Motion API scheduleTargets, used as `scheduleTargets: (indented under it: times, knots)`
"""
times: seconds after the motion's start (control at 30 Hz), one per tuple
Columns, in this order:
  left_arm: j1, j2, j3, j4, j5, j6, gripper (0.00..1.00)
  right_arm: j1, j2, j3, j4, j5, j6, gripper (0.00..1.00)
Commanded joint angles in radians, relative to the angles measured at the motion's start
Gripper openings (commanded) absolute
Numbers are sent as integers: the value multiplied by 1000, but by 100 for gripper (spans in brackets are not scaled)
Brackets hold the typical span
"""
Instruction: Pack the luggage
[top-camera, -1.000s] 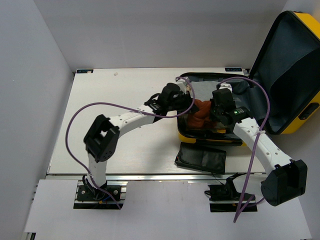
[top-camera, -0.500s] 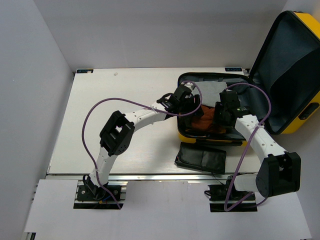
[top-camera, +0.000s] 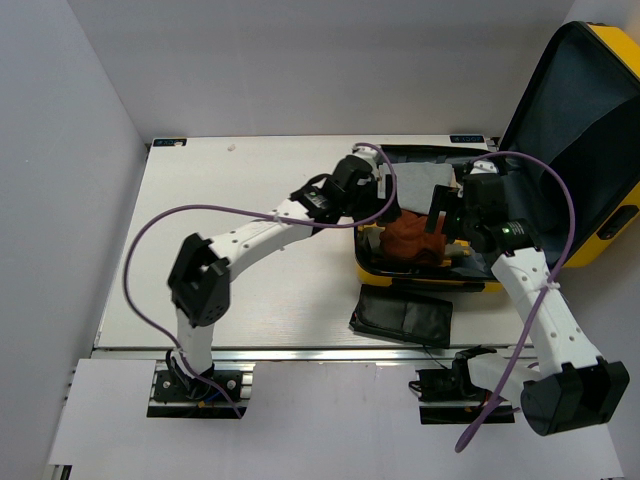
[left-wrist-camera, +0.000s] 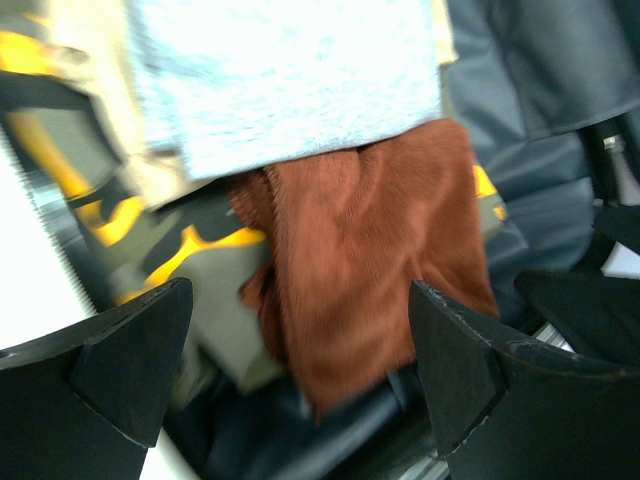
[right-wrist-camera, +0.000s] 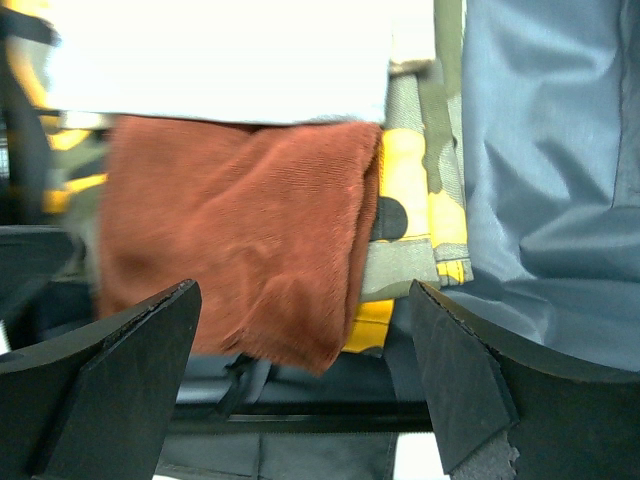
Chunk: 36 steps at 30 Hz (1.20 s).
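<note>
Both grippers let go: the rust-brown cloth (left-wrist-camera: 370, 250) now lies in the open yellow suitcase (top-camera: 415, 277).

The left gripper (left-wrist-camera: 300, 300) and right gripper (right-wrist-camera: 300, 290) both stand with fingers spread wide and nothing between them but air. The cloth lies flat below and just beyond the fingertips. Past it lies a pale grey cloth (left-wrist-camera: 290, 80), with a camouflage garment (right-wrist-camera: 410, 200) showing beside it and the case's grey lining (right-wrist-camera: 550, 180) off the right-hand finger. A second ago the two grippers were pinched on the cloth, bunched up between them; half a second ago they were pressed low into the case. Now they have lifted clear. That item looks packed, while the black pouch (top-camera: 402, 317) lies outside the case, on the near side of both grippers, probably next.
</note>
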Motion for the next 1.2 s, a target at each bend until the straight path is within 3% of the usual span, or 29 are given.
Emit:
scheduleTargets:
  times: [0.0, 0.17, 0.23, 0.47, 0.57, 0.73, 0.93, 1.03, 1.17]
  knots:
    - [7, -215, -78, -80, -77, 45, 98, 1, -64, 29, 6, -78, -45, 89]
    - [7, -364, -356, -75, -45, 34, 98, 12, -15, -20, 115, -325, -143, 89]
    - [7, -402, -422, -74, -23, 16, 98, 20, 21, -37, 132, -344, -200, 89]
    - [7, -438, -541, -147, -14, -42, 98, 50, 182, -36, 52, -79, -199, 89]
    - [7, -444, -554, -155, -28, -42, 98, 63, 190, -37, 35, -73, -194, 89]
    - [7, -437, -573, -109, -8, -27, 98, 75, 168, -44, 49, -96, -212, 89]
    - [-4, -414, -623, 4, 191, 24, 98, 97, 55, -27, 86, -120, -209, 89]
    - [-30, -366, -674, 70, 287, 31, 98, 97, -22, -22, 120, -67, -137, 89]
    - [-73, -266, -674, 130, 311, 12, 98, 86, -85, -14, 161, -4, -44, 89]
